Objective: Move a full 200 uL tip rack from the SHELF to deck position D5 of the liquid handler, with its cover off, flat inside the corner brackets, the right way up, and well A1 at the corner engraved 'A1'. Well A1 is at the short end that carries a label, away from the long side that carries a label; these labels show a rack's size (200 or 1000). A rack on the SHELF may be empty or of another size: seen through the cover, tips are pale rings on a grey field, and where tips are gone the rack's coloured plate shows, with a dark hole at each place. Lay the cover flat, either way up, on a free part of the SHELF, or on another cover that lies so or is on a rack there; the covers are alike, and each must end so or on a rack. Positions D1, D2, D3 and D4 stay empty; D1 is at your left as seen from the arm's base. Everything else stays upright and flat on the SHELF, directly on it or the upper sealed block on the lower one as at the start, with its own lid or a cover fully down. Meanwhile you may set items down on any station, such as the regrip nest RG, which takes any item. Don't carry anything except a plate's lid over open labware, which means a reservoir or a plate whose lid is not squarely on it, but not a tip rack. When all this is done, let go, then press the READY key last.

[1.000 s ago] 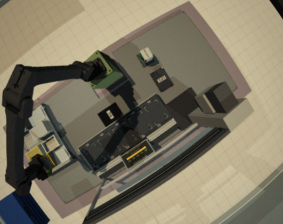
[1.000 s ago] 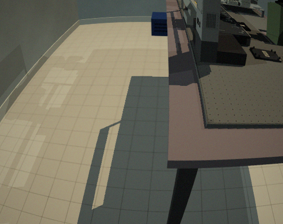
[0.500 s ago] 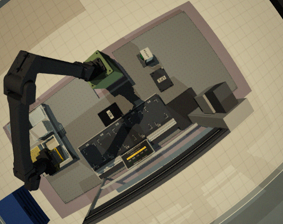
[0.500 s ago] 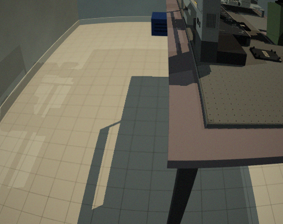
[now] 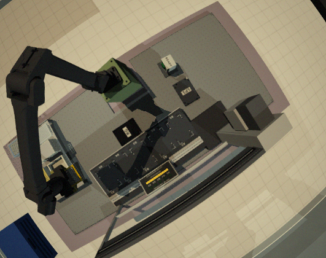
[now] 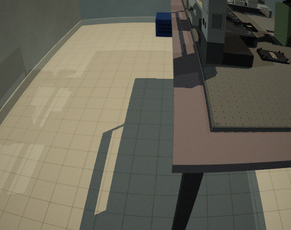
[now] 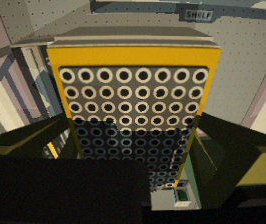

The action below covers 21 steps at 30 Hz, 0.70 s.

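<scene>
My gripper (image 5: 62, 183) is shut on a yellow tip rack (image 5: 73, 174) and holds it by its long sides at the shelf's near corner, next to the liquid handler deck (image 5: 144, 150). In the wrist view the rack (image 7: 135, 125) fills the space between my fingers. Its top shows full rows of pale rings on a dark grey field inside a yellow frame. No cover is on it. The SHELF label (image 7: 198, 15) lies beyond the rack's far end. The deck's bracketed positions hold nothing.
Other pale racks and blocks stand on the shelf (image 5: 51, 137) behind my arm. Two black nest plates (image 5: 186, 91) (image 5: 126, 131) lie between the green arm base (image 5: 121, 81) and the deck. The READY key (image 5: 168, 63) is at the back. A grey box (image 5: 250, 112) stands on a platform at the right.
</scene>
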Tool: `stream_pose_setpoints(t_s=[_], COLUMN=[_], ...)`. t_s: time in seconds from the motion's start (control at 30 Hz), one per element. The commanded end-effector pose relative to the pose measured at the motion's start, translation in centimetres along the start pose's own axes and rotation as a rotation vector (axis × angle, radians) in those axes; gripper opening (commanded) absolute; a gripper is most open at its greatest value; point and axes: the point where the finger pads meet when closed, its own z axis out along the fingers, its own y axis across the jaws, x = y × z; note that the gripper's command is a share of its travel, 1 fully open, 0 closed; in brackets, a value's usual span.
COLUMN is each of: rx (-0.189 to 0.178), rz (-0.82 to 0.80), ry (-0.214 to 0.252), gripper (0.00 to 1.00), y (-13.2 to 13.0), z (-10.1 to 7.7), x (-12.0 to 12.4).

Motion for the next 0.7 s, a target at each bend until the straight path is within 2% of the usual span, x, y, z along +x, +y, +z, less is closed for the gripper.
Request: stream_pose_setpoints(t_s=[0.0,0.07,0.1,0.23,0.3,0.33,0.37,0.47,0.5,0.53,0.57,0.67], rx=[-0.072,-0.062,-0.036,-0.034,-0.034,-0.047,-0.036,-0.030,-0.027,-0.055,-0.067,-0.046], rz=[0.039,0.035,0.017,0.016,0.016,0.018,0.016,0.015,0.014,0.018,-0.002,-0.007], ry=[-0.092,-0.079,-0.052,-0.047,-0.047,-0.064,-0.051,-0.044,-0.042,-0.079,-0.088,-0.059], gripper=[0.00,0.00,0.00,0.00,0.00,0.00,0.00,0.00,0.00,0.00,0.00,0.00], y=[1.1,0.9,-0.7,-2.7,-2.7,-2.8,-3.7,-5.0,-5.1,-4.1,-3.1,-3.7], z=[-4.2,-3.6,-2.0,-1.9,-1.9,-2.6,-1.9,-1.8,-1.8,-3.6,-4.1,-2.7], x=[-2.7,-2.1,-1.2,-1.1,-1.1,-1.7,-1.1,-1.0,-0.9,-2.4,-2.2,-1.0])
